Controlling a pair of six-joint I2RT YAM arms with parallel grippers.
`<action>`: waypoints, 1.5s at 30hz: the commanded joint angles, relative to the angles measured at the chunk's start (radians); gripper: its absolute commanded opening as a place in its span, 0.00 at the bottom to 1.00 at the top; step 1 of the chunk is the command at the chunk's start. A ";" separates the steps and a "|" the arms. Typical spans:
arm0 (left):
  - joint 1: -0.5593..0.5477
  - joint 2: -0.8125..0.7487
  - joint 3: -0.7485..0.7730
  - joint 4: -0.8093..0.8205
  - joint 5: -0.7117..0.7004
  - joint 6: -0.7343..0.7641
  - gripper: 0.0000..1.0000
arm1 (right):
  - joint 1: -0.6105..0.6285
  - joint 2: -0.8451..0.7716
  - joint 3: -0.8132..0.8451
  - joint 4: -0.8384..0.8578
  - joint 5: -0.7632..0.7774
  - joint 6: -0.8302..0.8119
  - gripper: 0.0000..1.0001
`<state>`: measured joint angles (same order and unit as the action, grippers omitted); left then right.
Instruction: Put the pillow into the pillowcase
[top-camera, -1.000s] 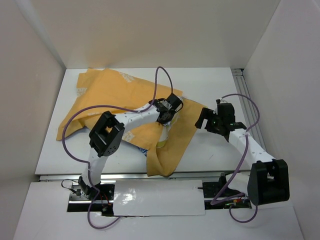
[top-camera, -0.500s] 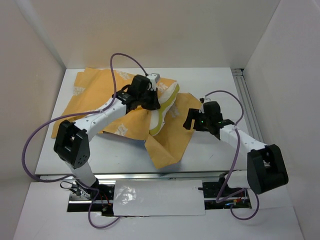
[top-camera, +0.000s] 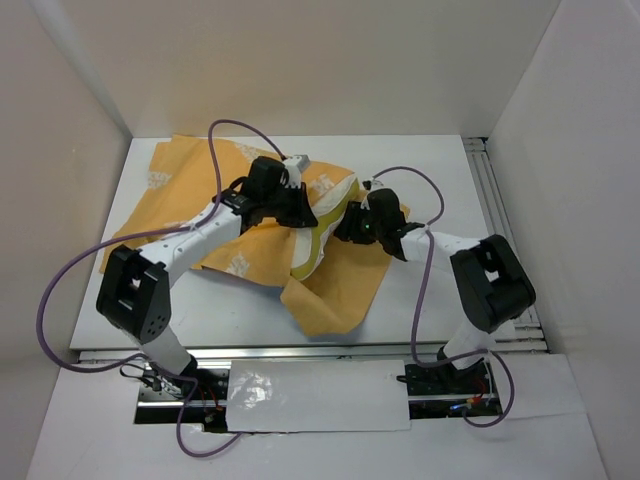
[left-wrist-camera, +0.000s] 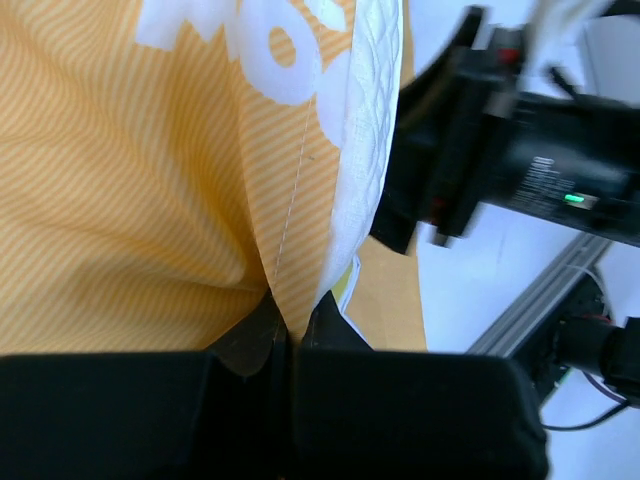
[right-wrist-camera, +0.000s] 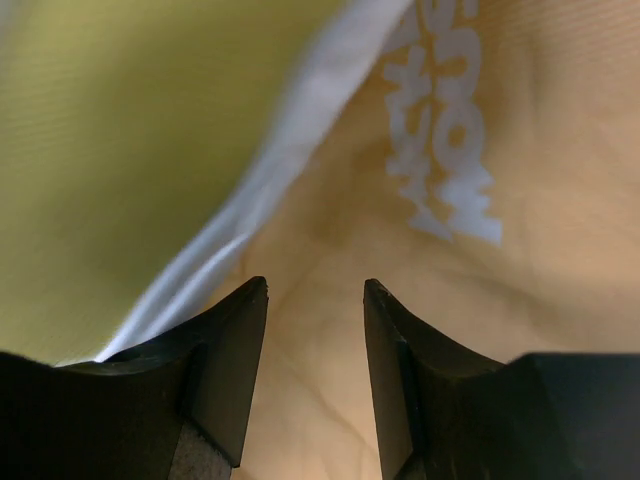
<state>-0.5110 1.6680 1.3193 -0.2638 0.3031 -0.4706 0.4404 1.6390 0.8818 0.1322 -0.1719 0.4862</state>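
Two arms reach over the white tabletop (top-camera: 440, 170) and meet near its middle. The pillowcase (top-camera: 190, 200) lies crumpled across the left and centre of the tabletop, mustard-orange face up with white lettering showing, and one flap trails toward the near edge. The pillow (top-camera: 318, 232) shows only as a pale cream and yellow edge running from the far side toward the near side, emerging from the pillowcase's right side between the two end effectors.

The left end effector (top-camera: 298, 208) sits on the far left side of that edge. In its wrist view it (left-wrist-camera: 287, 335) is clenched on a fold of the pillowcase (left-wrist-camera: 150, 200), fingertips pressed together with orange cloth pinched between them. The quilted white side of the pillow (left-wrist-camera: 372, 110) rises just right of the fold, and the right arm's black wrist (left-wrist-camera: 540, 165), with a green light, is close beyond it.

The right end effector (top-camera: 347, 226) is just right of the pillow edge. In its wrist view it (right-wrist-camera: 316, 300) is released, jaws apart with nothing between them, and faces the pillowcase (right-wrist-camera: 500, 250) at close range. The pillow (right-wrist-camera: 120, 150) fills the left of that view.
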 joint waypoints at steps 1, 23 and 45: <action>0.023 -0.112 0.001 0.129 0.121 -0.036 0.00 | 0.026 0.056 0.019 0.156 0.018 0.101 0.51; 0.071 -0.252 -0.069 0.182 0.255 -0.045 0.00 | 0.110 0.214 0.019 0.500 0.075 0.256 0.63; 0.129 -0.104 -0.101 0.114 -0.332 -0.016 0.00 | 0.057 -0.178 -0.139 0.059 0.021 0.118 0.00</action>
<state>-0.4423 1.4994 1.2163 -0.1917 0.2001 -0.5056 0.5270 1.5990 0.7826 0.4057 -0.1410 0.6838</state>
